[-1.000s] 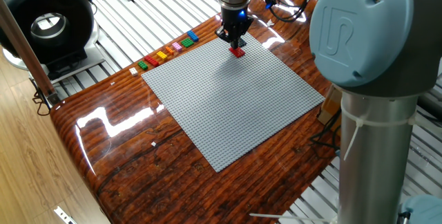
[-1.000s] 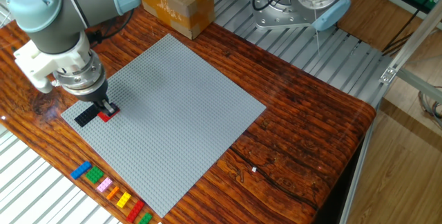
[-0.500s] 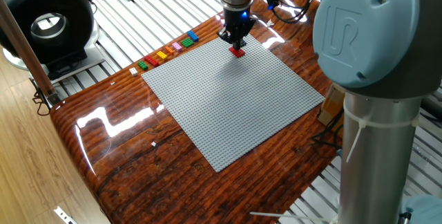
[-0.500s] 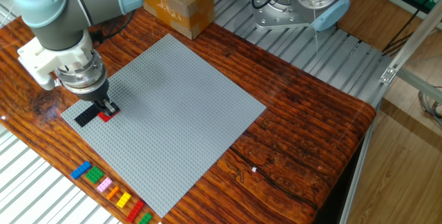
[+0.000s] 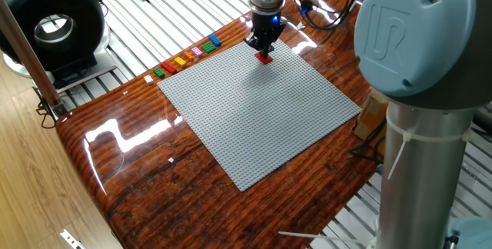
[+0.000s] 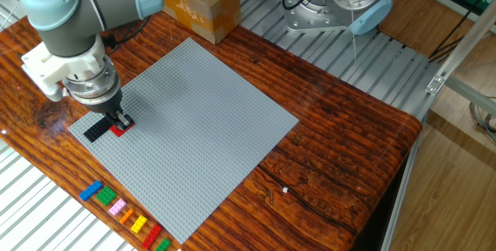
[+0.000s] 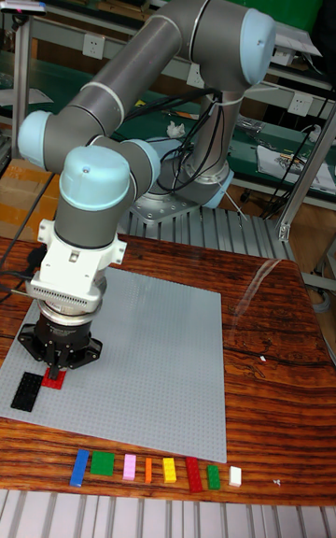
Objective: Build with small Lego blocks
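Reaching straight down near one corner of the grey baseplate (image 6: 194,119), the gripper (image 6: 118,119) has its two fingers drawn together at the top of a red brick (image 6: 118,130) that sits on the plate's studs; the fingertips come down to the brick's top, though whether they actually clamp it cannot be told from any view. Just beside that red brick, nearer the plate's corner, a black brick (image 6: 96,129) lies flat on the studs, and in the tall fixed view the two sit side by side. Off the baseplate, along the plate's edge closest to the red brick, a row of loose small bricks rests on the wooden table (image 6: 341,142): a blue brick (image 7: 80,467) at one end, then a green brick (image 7: 102,465), a pink brick (image 7: 129,467), an orange brick (image 7: 147,470), a yellow brick (image 7: 169,470), a long red brick (image 7: 193,474), a small green brick (image 7: 214,476) and a white brick (image 7: 235,476). A cardboard box (image 6: 195,1) stands beyond the plate's far corner.
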Robot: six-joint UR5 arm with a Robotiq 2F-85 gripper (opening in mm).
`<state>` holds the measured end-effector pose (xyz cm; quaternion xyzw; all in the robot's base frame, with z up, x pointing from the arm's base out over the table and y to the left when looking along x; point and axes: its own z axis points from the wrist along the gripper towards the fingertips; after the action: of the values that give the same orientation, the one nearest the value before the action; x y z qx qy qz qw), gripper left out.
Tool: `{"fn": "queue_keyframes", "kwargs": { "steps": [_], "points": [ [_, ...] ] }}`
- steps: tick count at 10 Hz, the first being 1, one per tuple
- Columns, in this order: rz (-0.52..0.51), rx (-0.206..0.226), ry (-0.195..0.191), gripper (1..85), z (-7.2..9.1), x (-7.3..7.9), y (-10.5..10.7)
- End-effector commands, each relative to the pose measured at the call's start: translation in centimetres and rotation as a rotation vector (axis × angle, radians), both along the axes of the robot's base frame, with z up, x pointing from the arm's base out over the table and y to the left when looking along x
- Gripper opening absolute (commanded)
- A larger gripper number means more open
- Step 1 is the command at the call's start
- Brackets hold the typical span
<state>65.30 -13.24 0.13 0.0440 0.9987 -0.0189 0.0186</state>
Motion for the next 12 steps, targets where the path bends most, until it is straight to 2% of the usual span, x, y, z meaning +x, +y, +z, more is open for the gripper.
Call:
{"fn": "queue_keyframes", "kwargs": {
  "steps": [1,2,5,7,8,9,10,11,12],
  "points": [
    [-0.023,-0.015,0.071,1.0,1.7,-1.5,-0.3],
    [-0.035,-0.026,0.102,1.0,2.5,-2.0,-0.4],
    [-0.050,-0.037,0.120,1.0,3.0,-1.6,0.2],
    [-0.090,-0.081,0.154,1.0,4.9,-0.7,1.5],
    [-0.108,-0.069,0.170,1.0,5.7,-0.2,2.3],
    [-0.120,-0.032,0.174,1.0,6.4,0.5,3.7],
    [-0.129,-0.009,0.176,1.0,7.1,1.2,4.6],
    [-0.123,0.000,0.151,1.0,7.4,2.6,4.7],
    [-0.090,-0.037,0.112,1.0,7.5,3.9,3.5]
  ]
}}
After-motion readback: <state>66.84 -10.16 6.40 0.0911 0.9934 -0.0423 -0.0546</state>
